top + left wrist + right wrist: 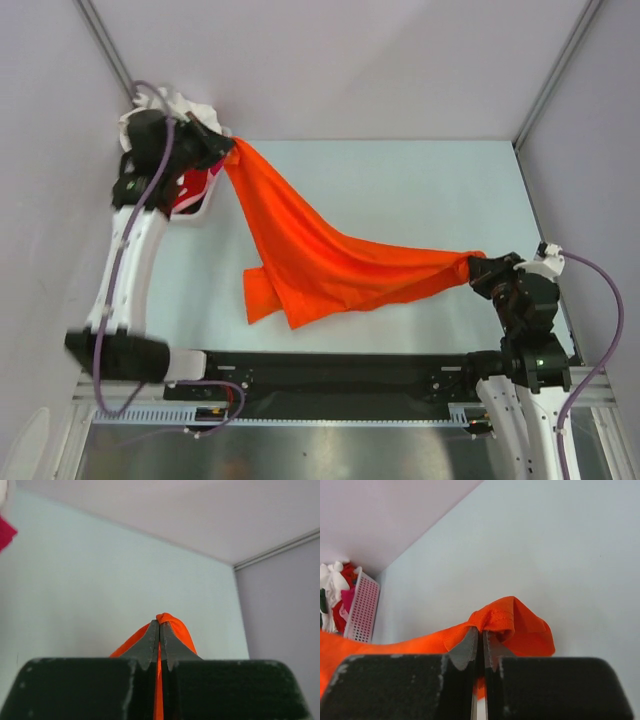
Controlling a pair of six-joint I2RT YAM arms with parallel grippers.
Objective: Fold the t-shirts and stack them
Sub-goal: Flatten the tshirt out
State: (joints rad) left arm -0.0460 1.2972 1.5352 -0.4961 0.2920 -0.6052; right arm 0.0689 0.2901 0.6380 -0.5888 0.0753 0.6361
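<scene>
The bright orange t-shirt (315,255) hangs stretched between both grippers above the pale table (420,190), its middle sagging down to the surface near the front. My left gripper (226,150) is shut on one end at the far left; the wrist view shows orange cloth (176,627) pinched between the shut jaws of the left gripper (159,625). My right gripper (478,268) is shut on the other end at the right; the cloth (520,625) bunches over the tips of the right gripper (480,634). Other shirts, white (331,580), red and pink, lie in the basket.
A white slatted basket (362,607) of shirts stands at the far left corner, just behind my left arm (135,240); it also shows in the top view (190,210). Grey walls close in the table on three sides. A black rail (330,370) runs along the near edge.
</scene>
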